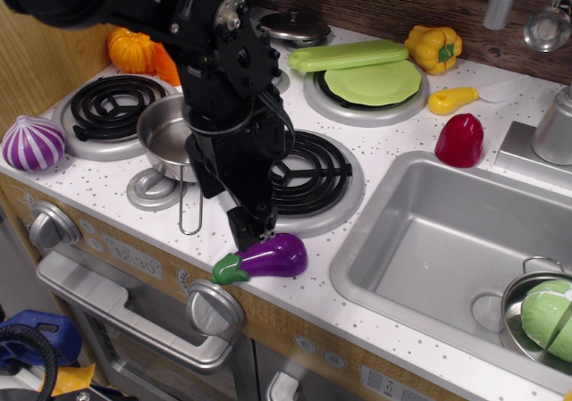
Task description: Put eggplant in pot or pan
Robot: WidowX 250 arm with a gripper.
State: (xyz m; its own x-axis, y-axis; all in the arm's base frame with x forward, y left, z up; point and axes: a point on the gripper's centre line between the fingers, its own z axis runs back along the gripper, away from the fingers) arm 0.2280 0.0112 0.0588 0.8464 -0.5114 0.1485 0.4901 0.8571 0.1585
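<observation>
The purple eggplant lies on the white counter at the front edge, with its green stem cap pointing left. My gripper hangs just above and behind the eggplant's left half. Its dark fingers point down and look open and hold nothing. I cannot tell whether they touch the eggplant. The small steel saucepan stands between the two front burners, left of my arm. It is empty, and its wire-loop handle points toward the front edge.
A striped purple-and-white onion sits at far left. The front coil burner is behind the eggplant. A red pepper and the sink are to the right, with a pot holding a green vegetable inside.
</observation>
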